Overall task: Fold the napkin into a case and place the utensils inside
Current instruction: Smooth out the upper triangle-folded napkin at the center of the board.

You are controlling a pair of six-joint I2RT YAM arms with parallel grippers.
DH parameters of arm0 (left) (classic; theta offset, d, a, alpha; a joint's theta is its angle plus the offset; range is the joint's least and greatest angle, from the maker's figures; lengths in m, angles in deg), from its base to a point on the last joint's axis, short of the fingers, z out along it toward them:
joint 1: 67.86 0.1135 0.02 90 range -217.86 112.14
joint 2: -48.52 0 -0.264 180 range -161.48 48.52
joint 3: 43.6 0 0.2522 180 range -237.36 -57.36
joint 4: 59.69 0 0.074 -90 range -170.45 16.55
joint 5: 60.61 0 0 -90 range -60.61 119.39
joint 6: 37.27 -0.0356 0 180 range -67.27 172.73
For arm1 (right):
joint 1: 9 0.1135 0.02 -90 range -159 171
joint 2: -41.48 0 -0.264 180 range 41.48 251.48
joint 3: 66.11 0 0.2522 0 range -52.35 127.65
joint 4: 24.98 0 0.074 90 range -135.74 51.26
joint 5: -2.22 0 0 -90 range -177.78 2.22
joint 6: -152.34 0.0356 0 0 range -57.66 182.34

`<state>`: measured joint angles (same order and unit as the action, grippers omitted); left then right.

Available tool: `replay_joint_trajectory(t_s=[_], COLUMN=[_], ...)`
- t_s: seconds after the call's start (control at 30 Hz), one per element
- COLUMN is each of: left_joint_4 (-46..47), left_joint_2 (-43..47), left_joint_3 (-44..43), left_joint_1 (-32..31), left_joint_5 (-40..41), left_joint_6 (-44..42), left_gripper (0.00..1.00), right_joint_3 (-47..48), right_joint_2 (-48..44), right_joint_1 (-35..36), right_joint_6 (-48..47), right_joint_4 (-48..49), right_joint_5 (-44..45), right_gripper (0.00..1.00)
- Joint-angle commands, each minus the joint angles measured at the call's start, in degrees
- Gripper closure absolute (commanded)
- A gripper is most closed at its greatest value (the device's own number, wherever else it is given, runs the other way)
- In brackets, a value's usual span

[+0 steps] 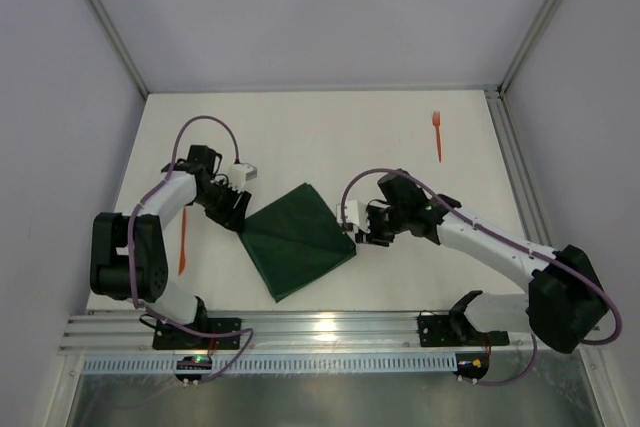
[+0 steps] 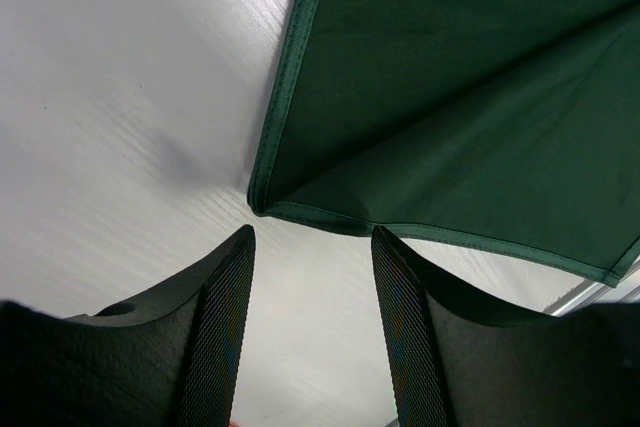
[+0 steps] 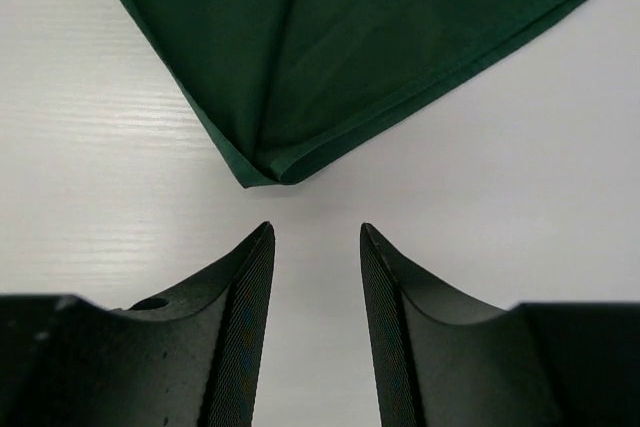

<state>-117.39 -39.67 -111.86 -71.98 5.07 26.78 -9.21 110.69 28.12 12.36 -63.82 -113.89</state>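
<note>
The dark green napkin (image 1: 298, 241) lies folded flat on the white table between my two arms, standing as a diamond. My left gripper (image 1: 237, 215) is open just off its left corner; in the left wrist view that corner of the napkin (image 2: 440, 117) lies just past the empty fingertips (image 2: 245, 247). My right gripper (image 1: 358, 232) is open just off the right corner, and the right wrist view shows the napkin (image 3: 330, 47) a short gap ahead of the gripper (image 3: 316, 232). An orange fork (image 1: 437, 135) lies at the far right. Another orange utensil (image 1: 183, 242) lies by the left arm.
Metal frame posts and grey walls bound the table on the left, right and far sides. A rail (image 1: 320, 332) with both arm bases runs along the near edge. Cables loop above each arm.
</note>
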Motion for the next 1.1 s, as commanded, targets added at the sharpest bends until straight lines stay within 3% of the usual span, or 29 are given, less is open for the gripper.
replay_joint_trajectory(t_s=[0.0, 0.13, 0.4, 0.7, 1.07], left_joint_4=[3.6, 3.3, 3.0, 2.8, 3.1], left_joint_2=[-1.5, -1.8, -2.9, -2.3, -1.8], left_joint_3=[-1.5, -1.3, -0.8, 0.9, 1.4], left_joint_1=[-0.3, -0.3, -0.3, -0.4, -0.5], left_joint_5=[0.2, 0.5, -0.2, -0.3, -0.2], left_joint_6=[0.8, -0.4, -1.1, -1.5, -1.4], left_gripper=[0.47, 0.47, 0.48, 0.49, 0.53], right_joint_3=[6.1, 10.0, 10.5, 6.8, 8.0], right_joint_2=[8.0, 14.2, 15.4, 13.9, 18.0], right_joint_1=[0.9, 3.5, 4.9, 7.4, 8.0], right_joint_6=[-11.8, -16.4, -18.2, -16.2, -18.1], right_joint_4=[-4.4, -8.8, -12.7, -5.8, -7.0], right_joint_5=[-3.6, -3.2, -2.5, -0.6, 1.7], right_gripper=[0.56, 0.56, 0.56, 0.61, 0.63])
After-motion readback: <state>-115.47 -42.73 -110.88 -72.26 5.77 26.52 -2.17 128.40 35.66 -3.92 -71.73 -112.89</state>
